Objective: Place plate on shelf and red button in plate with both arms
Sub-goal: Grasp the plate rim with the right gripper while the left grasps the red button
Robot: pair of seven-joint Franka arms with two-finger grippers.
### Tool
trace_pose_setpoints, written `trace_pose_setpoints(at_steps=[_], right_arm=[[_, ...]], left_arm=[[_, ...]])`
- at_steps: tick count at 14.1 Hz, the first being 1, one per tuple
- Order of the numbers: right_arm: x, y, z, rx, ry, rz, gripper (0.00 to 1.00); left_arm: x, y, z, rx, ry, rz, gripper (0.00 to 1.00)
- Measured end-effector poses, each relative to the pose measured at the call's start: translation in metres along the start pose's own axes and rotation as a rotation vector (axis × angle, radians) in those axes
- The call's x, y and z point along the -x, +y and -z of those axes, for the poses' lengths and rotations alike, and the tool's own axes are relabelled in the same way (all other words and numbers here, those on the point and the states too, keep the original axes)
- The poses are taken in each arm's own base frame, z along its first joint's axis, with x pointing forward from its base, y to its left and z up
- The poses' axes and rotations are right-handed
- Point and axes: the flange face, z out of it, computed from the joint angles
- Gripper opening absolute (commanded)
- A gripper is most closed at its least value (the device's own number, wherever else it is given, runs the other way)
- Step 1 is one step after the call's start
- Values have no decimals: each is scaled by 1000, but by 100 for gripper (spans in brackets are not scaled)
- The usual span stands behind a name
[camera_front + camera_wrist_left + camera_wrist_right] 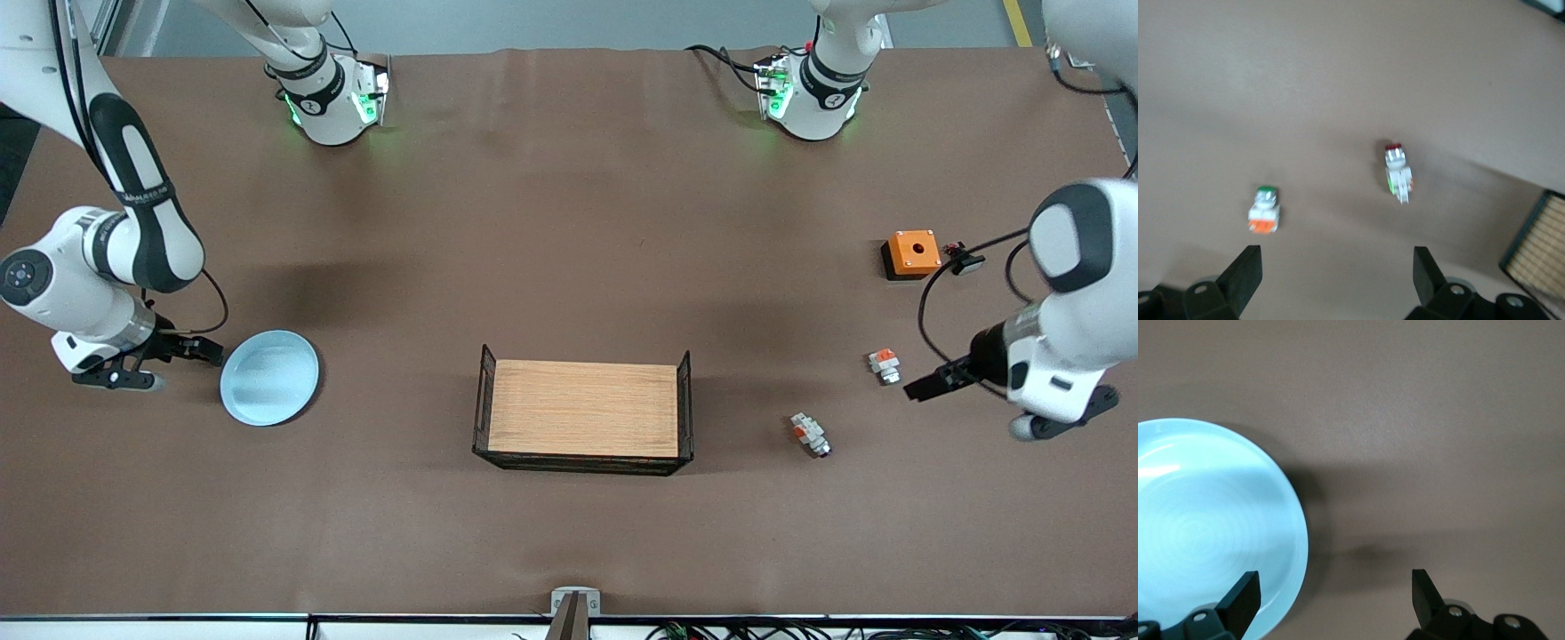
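Observation:
The pale blue plate (269, 377) lies on the table toward the right arm's end; it also shows in the right wrist view (1211, 527). My right gripper (212, 354) is open and empty, low beside the plate's rim; in the right wrist view (1335, 587) one finger is over the rim. The red button (810, 434), an elongated white-and-grey piece with a red section, lies toward the left arm's end and shows in the left wrist view (1398, 172). My left gripper (916, 389) is open and empty, high above the table; it also shows in the left wrist view (1337, 267).
A stubby white piece with an orange-red top (884, 364) lies toward the left arm's end and also shows in the left wrist view (1264, 211). An orange box with a round hole (912, 252) sits farther from the camera. A wire-sided tray with a wooden floor (582, 409) stands mid-table.

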Motion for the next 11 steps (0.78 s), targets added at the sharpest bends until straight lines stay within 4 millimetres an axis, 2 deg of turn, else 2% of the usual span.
trace_pose_setpoints(at_steps=[3,5,7,11], right_arm=[[-15,-6,-27,-5,-17,13,98],[-20,-9,-41,-8,-29,19,87],[-20,-10,-49,-9,-39,20,69],[-23,-12,-47,-11,-40,23,31]], left_arm=[[-17,7,-64,29,31,83,100],[-19,17,-96,44,48,125,100],[-16,30,-114,50,51,148,100],[-13,53,-135,89,104,180,100]])
